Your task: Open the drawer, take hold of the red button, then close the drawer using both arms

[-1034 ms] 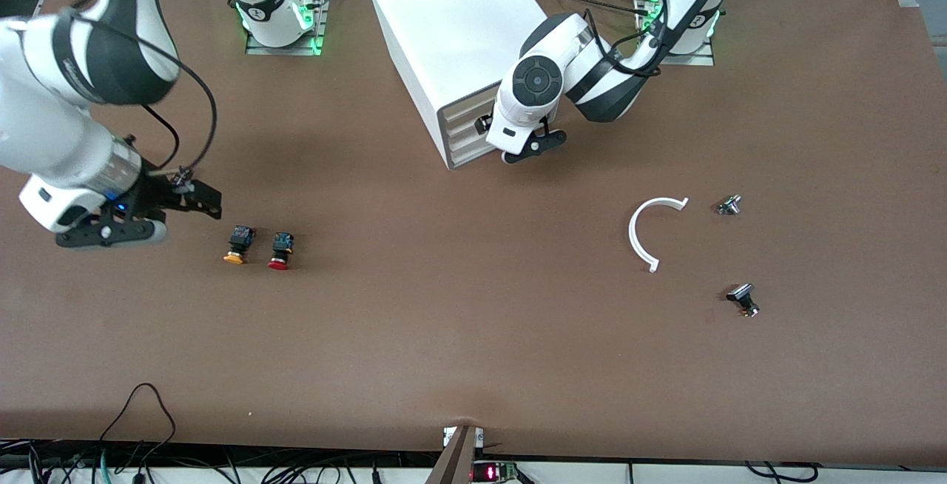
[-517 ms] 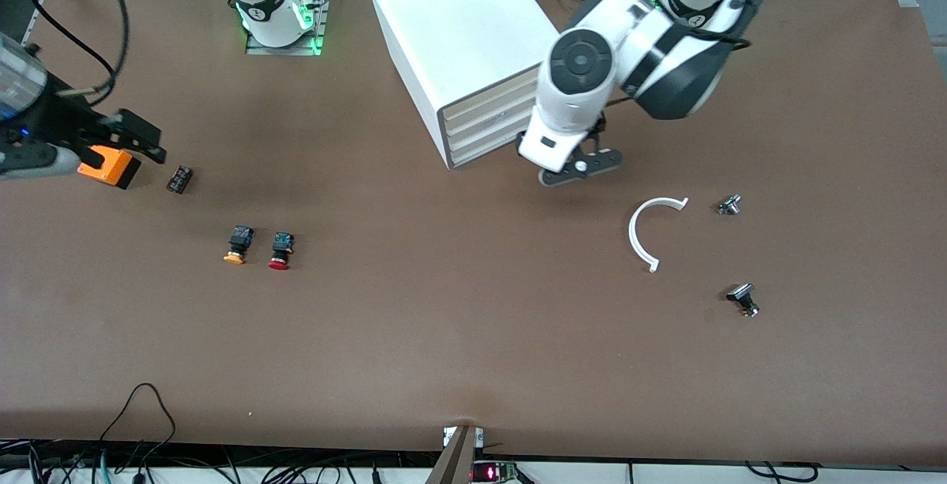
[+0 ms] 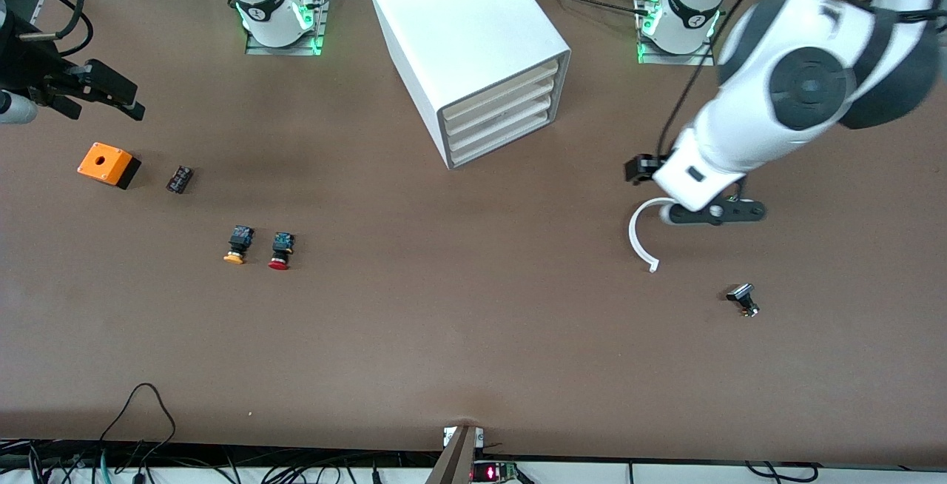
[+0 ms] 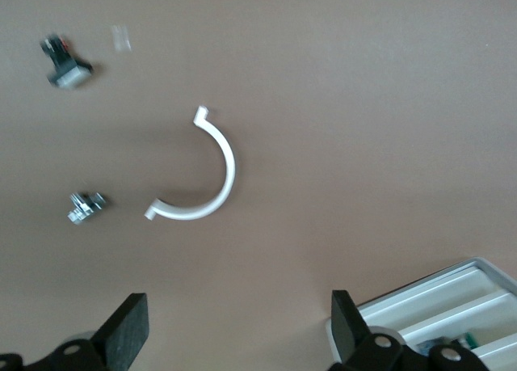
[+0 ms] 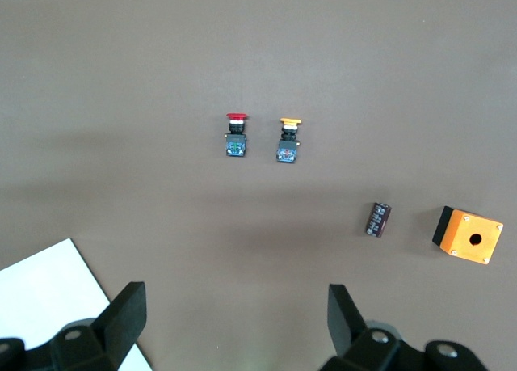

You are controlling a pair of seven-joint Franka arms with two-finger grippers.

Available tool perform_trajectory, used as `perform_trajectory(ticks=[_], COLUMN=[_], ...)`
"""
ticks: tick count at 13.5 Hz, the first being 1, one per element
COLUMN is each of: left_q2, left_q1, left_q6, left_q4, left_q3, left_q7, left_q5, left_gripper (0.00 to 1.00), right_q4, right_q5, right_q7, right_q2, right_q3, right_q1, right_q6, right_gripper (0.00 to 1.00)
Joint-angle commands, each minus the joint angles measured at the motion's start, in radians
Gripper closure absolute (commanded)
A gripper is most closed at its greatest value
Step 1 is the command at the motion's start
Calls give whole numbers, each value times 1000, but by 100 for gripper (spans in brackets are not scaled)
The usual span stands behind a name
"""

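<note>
Both arms pulled away from their work; all four drawers shut, button on the tabletop.

Left gripper (image 3: 704,212), at the cabinet (image 3: 473,55) front a second ago, now hangs over the white curved strip (image 3: 641,236) toward the left arm's end, jaws wide and empty. Right gripper (image 3: 96,92) has lifted off to the table's edge at the right arm's end, uncovering the orange box (image 3: 108,164) and a small black part (image 3: 179,178); jaws wide, empty. The drawer (image 3: 501,98), second from top, sits flush. The button (image 3: 280,250) lies beside the orange-capped button (image 3: 237,243), nearer the front camera than the box. Judgement: task looks done. Hidden: small metal part under left arm; the right gripper is partly cut off by the front view's edge.
</note>
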Motion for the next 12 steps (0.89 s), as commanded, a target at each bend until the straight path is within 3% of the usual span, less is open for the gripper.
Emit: perform_trajectory(ticks=[1, 2, 4, 7, 9, 12], left_q2=[-124, -180, -286, -369, -414, -399], left_q1=[-76, -103, -104, -113, -138, -134], left_q6=[3, 40, 140, 236, 312, 239], left_q4=[-52, -110, -247, -359, -424, -383], left_q3=[176, 264, 359, 448, 476, 472], left_q7=[208, 284, 442, 489, 445, 368], left_q5=[-34, -97, -150, -150, -148, -133], left_gripper=[1, 1, 1, 0, 0, 0], right_q4=[-43, -61, -67, -61, -52, -43], right_q5=[-16, -20, -23, -31, -26, -23], right_q7=[29, 31, 22, 31, 55, 117], right_q2=[-41, -50, -55, -52, -52, -46], right_q3=[20, 21, 21, 18, 16, 18], right_q1=[-25, -32, -34, -32, -32, -26], right_q6=[4, 17, 30, 22, 17, 19], right_gripper=[1, 1, 1, 1, 1, 1])
